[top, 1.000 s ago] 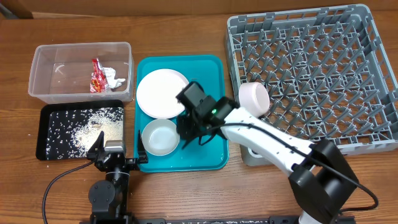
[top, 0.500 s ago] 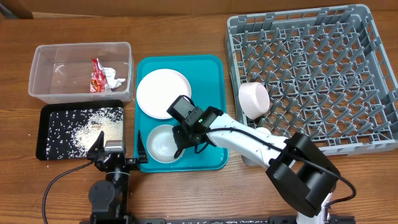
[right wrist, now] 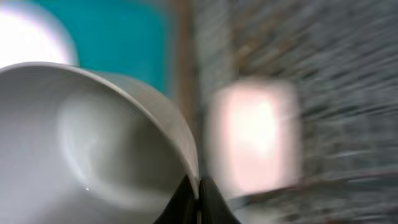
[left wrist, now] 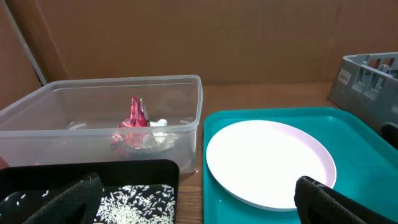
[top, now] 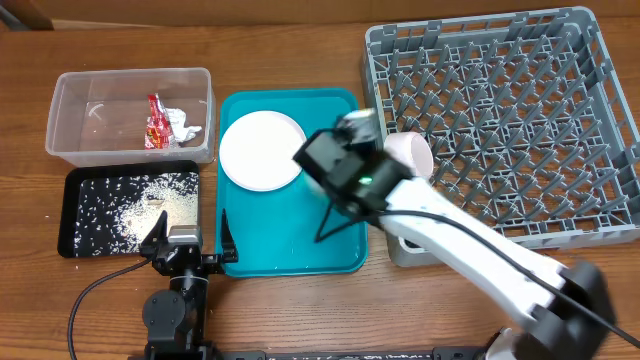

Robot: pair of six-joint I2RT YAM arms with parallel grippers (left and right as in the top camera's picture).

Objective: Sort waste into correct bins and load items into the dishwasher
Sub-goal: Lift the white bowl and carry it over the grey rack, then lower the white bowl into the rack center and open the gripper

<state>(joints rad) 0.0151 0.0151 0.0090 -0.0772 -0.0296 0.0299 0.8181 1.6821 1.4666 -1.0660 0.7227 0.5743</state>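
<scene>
My right gripper [right wrist: 198, 198] is shut on the rim of a white bowl [right wrist: 93, 143], held in the air beside a blurred pale cup [right wrist: 252, 134]. From overhead the right arm [top: 345, 170] hangs over the teal tray's right side, next to that cup [top: 410, 155] at the grey dish rack's [top: 500, 120] left edge. It hides most of the bowl. The white plate [top: 261, 150] [left wrist: 267, 162] lies on the teal tray [top: 290, 240]. My left gripper [top: 185, 245] [left wrist: 199, 208] is open and empty, raised between the black tray and the teal tray.
A clear tub [top: 130, 115] at the back left holds a red-and-white wrapper [top: 155, 120] and a white tissue [top: 185, 125]. In front of it the black tray [top: 75, 215] carries loose rice [top: 135, 205]. The rack fills the right side.
The right gripper closed on the bowl's rim, lifted it off the teal tray's front and swung right toward the rack. The left arm has not moved.
</scene>
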